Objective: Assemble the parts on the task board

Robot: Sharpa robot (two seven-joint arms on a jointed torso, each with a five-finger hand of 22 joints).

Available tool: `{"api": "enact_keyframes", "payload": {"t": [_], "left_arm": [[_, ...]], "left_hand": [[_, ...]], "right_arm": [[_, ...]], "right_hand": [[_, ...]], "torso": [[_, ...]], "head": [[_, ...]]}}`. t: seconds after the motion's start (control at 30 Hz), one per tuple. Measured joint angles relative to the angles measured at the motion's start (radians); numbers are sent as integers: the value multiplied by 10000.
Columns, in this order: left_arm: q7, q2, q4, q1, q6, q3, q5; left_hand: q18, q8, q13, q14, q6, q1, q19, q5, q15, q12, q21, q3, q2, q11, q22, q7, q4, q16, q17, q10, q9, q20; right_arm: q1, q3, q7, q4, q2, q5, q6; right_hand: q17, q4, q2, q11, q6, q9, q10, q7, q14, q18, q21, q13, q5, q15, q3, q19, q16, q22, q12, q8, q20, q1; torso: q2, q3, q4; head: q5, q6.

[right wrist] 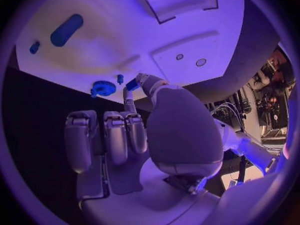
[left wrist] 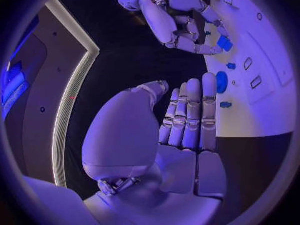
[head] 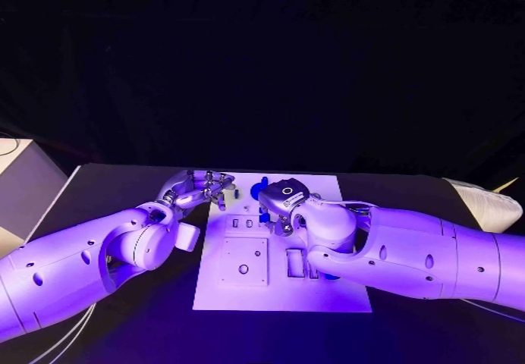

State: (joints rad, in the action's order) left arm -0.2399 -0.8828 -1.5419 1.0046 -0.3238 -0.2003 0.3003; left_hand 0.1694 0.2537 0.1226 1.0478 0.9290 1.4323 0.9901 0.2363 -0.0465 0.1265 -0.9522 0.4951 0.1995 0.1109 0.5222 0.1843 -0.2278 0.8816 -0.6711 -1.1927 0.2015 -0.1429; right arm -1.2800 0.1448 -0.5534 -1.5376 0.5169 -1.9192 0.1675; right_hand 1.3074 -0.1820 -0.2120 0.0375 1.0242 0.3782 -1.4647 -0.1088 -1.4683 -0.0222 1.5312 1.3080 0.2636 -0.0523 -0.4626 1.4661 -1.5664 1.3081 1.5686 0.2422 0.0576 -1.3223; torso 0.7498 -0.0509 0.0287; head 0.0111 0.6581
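The white task board [head: 328, 227] lies in the middle of the black table. My right hand [head: 282, 201] hovers over the board's far left part and pinches a small blue part [right wrist: 132, 85] between thumb and a finger; the same part [left wrist: 225, 43] sits at its fingertips in the left wrist view. A blue gear [right wrist: 103, 88] and a small blue peg [right wrist: 120, 78] stand on the board close under that hand. My left hand [head: 202, 188] is just off the board's far left corner, fingers [left wrist: 190, 115] stretched out and holding nothing.
A long blue part [right wrist: 66, 29] and a small blue one [right wrist: 34, 47] lie farther along the board. Rectangular recesses [head: 295, 262] and a square plate [head: 243, 262] mark the board's near half. A pale box [head: 22, 186] stands at the table's left edge.
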Motion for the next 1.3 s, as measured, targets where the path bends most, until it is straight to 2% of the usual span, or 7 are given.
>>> {"api": "enact_keyframes", "payload": {"t": [0.17,0.27,0.37,0.47,0.63,0.77,1.3], "left_arm": [[610,13,-16,-43,68,4,1126],[1029,36,-31,-61,208,5,2009],[1347,70,-55,-69,382,5,2888],[1552,107,-66,-79,539,5,3669],[1750,154,-82,-83,748,4,4653],[1831,191,-90,-85,871,3,5126],[1720,271,-169,-89,950,3,5778]], "left_hand": [[-1,135,805,401,127,99,203,0,297,1165,-547,133,-99,-305,255,-203,504,760,-403,-426,112,243],[-1,227,1910,1525,240,8,793,0,447,2522,-1599,326,-190,-462,1467,-344,753,2384,-2198,-141,171,423],[-161,227,3073,3005,248,-208,1702,0,568,4001,-2760,549,-285,-572,3158,-438,930,4278,-4622,284,221,508],[-391,227,4144,3990,181,-382,2509,0,592,5438,-3624,786,-388,-611,4586,-505,1016,5594,-6183,710,256,559],[-703,227,5060,4138,53,-513,3243,0,607,6768,-4329,1003,-382,-643,5867,-522,1121,6351,-6371,957,290,582],[-704,227,5974,4139,33,-552,3503,0,606,7748,-4588,1194,-421,-679,6365,-542,1204,6558,-6371,802,303,633],[-861,-17,7756,4172,-214,-591,3828,0,786,9502,-4886,1838,-463,-926,7052,-682,1406,6751,-6369,227,285,787]], "right_arm": [[35,0,-55,-124,125,-14,561],[85,0,-53,-186,253,133,1080],[138,-2,9,-221,408,486,1690],[181,-5,193,-232,592,1059,2353],[232,-6,666,-215,830,2094,3268],[250,-8,955,-187,903,2656,3626],[264,-9,1404,-28,843,3543,3570]], "right_hand": [[0,0,0,0,-2,8,0,0,0,-1,0,0,20,0,0,0,0,0,0,-6,-74,0],[0,-1,-3,-1,9,19,-1,11,0,-1,0,-1,37,1,0,0,0,0,0,22,-73,3],[0,-1,-54,-36,26,25,-36,29,0,0,0,-1,37,0,1,0,0,-1,0,53,-73,53],[0,-1,-54,-36,28,25,-36,31,34,-1,0,-2,38,-34,1,0,0,-1,0,53,-73,53],[0,-1,-54,-36,27,25,-36,32,35,-1,0,-2,37,-34,1,0,0,-2,0,53,-73,53],[0,-1,-54,-36,27,25,-36,32,36,-1,0,-3,36,-34,1,0,0,-2,0,52,-73,53],[0,0,-55,-36,20,-8,-36,27,35,-1,0,-5,33,-33,3,0,0,-4,0,37,-72,52]], "torso": [[0,10,0],[0,17,0],[-1,19,-6],[-2,19,-12],[-2,20,-29],[-2,21,-30],[-4,6,-16]], "head": [[19,-3],[38,6],[85,23],[151,24],[217,18],[225,6],[155,31]]}}
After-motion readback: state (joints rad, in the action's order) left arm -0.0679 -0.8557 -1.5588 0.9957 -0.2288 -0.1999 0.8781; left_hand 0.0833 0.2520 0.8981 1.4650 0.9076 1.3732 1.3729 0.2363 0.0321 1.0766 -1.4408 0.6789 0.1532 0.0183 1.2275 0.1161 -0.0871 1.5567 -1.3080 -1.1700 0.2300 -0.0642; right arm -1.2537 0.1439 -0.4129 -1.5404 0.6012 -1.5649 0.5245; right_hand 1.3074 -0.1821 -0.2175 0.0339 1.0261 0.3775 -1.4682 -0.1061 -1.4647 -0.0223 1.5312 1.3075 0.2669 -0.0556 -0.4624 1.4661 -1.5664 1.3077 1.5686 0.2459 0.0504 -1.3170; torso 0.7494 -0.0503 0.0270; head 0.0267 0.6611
